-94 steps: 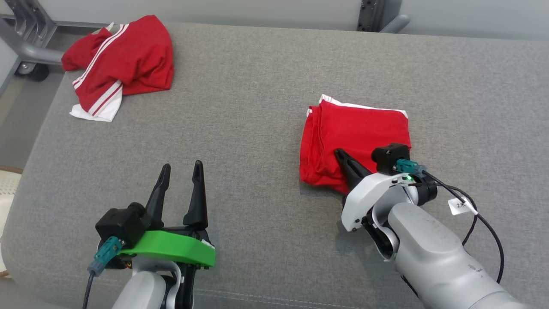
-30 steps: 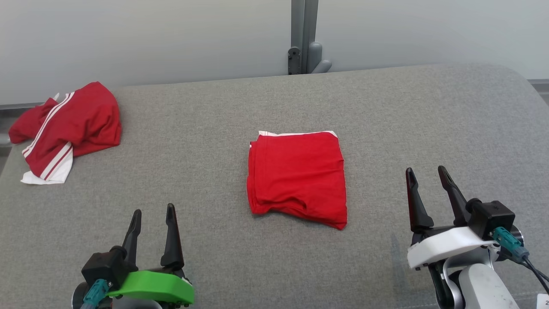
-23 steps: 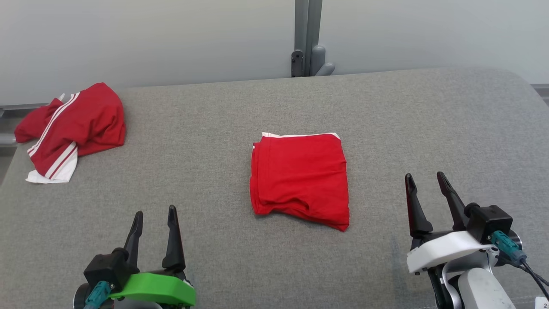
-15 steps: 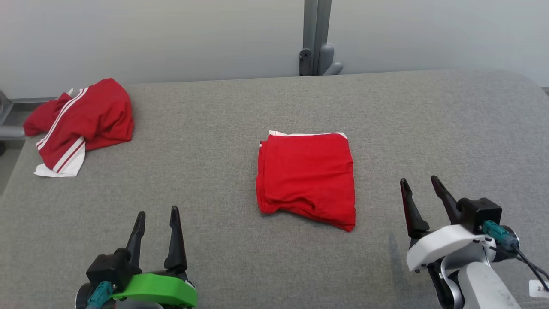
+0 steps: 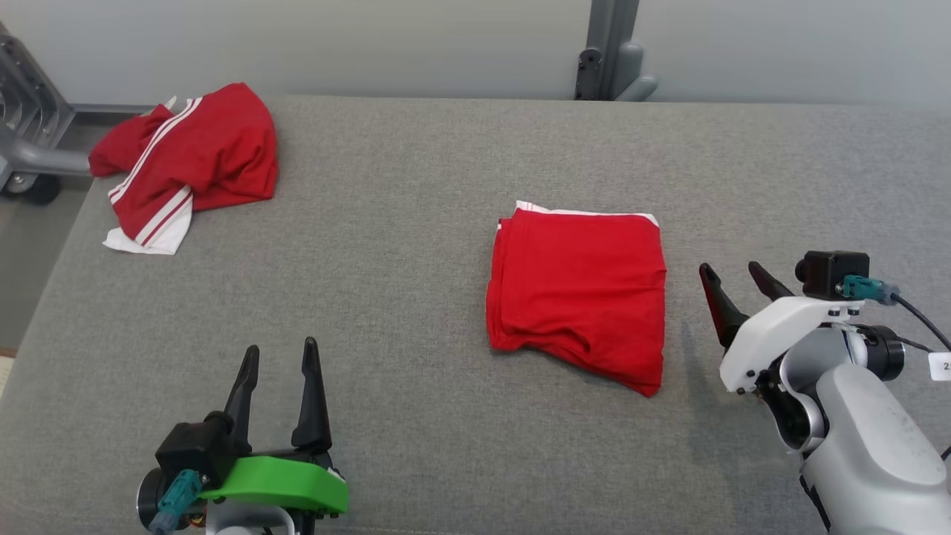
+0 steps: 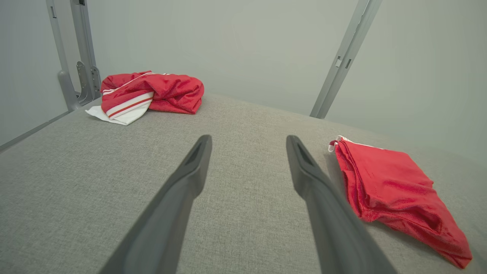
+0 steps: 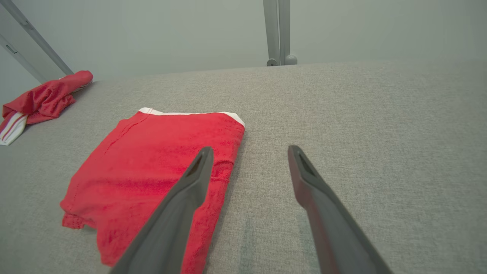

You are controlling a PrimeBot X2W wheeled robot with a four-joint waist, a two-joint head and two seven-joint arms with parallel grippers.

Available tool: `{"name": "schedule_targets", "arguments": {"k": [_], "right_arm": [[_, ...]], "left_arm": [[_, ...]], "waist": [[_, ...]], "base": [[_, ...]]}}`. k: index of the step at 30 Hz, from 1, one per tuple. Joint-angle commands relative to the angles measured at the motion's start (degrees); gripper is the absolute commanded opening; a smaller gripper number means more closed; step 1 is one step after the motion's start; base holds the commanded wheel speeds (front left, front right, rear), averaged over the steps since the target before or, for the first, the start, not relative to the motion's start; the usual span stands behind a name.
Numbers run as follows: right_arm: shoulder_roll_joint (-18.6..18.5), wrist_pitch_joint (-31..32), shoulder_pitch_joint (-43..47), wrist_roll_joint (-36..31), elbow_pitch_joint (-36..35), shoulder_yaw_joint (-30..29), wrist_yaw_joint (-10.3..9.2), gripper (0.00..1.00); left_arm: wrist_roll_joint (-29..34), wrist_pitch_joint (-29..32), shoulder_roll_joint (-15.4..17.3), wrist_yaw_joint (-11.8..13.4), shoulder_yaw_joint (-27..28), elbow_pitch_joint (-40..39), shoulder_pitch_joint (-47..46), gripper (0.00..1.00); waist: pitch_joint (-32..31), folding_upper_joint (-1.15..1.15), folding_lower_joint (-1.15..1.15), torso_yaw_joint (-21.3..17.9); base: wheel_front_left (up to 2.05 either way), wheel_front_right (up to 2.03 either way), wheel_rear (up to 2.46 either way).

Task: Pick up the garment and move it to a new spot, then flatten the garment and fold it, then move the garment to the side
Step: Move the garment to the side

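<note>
Right claw (image 5: 729,268) withdrawn, red garment (image 5: 579,293) neatly folded

Two red garments in all: one folded garment (image 5: 579,293) right of centre, one crumpled garment (image 5: 193,160) with white stripes at the far left. Two grippers: one left gripper (image 5: 281,348) on a green mount at the near left, one right gripper (image 5: 729,267) on a white mount at the near right, two dark fingers apiece, four fingers counted together. One grey padded surface (image 5: 401,260) under both garments. One grey upright post (image 5: 605,44) at the far edge. One metal frame (image 5: 44,157) with one dark wheel (image 5: 30,189) at the far left.
</note>
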Motion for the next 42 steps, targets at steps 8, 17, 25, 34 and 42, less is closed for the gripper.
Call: {"name": "schedule_targets", "arguments": {"k": [8, 17, 25, 34, 42], "right_arm": [[-3.21, 6.48, -6.81, 8.44, 9.58, 4.13, 0.00, 1.00], [-4.58, 12.11, -10.23, 18.80, 13.87, 9.04, 0.00, 1.00], [-5.73, 11.57, -12.29, 23.10, 13.29, 13.52, 0.00, 0.00], [-9.51, 9.00, -16.98, 22.78, 14.17, 17.84, -0.02, 0.00], [-11.65, 6.89, -22.52, 22.97, 14.81, 19.53, -0.02, 0.00]], "left_arm": [[0.81, -0.23, -0.93, -0.97, 0.60, -0.01, -2.82, 1.00], [1.15, -0.22, -1.50, -1.61, 1.44, 0.49, -3.88, 1.00], [1.38, -0.20, -1.73, -1.74, 1.54, 0.45, -4.48, 1.00], [2.06, -0.19, -1.81, -2.53, 0.87, -0.86, -5.65, 1.00], [3.86, -0.20, -1.77, -3.43, -1.96, -1.00, -9.31, 1.00]], "waist": [[5.80, 0.56, 0.00, 6.02], [8.07, 0.56, 0.00, 7.70], [8.84, 0.56, 0.00, 7.03], [10.87, 0.56, 0.00, 2.11], [14.68, 0.56, 0.00, -9.80]], "base": [[0.00, 0.00, 0.00], [0.00, 0.00, 0.00], [0.00, 0.00, 0.00], [0.00, 0.00, 0.00], [0.00, 0.00, 0.00]]}}
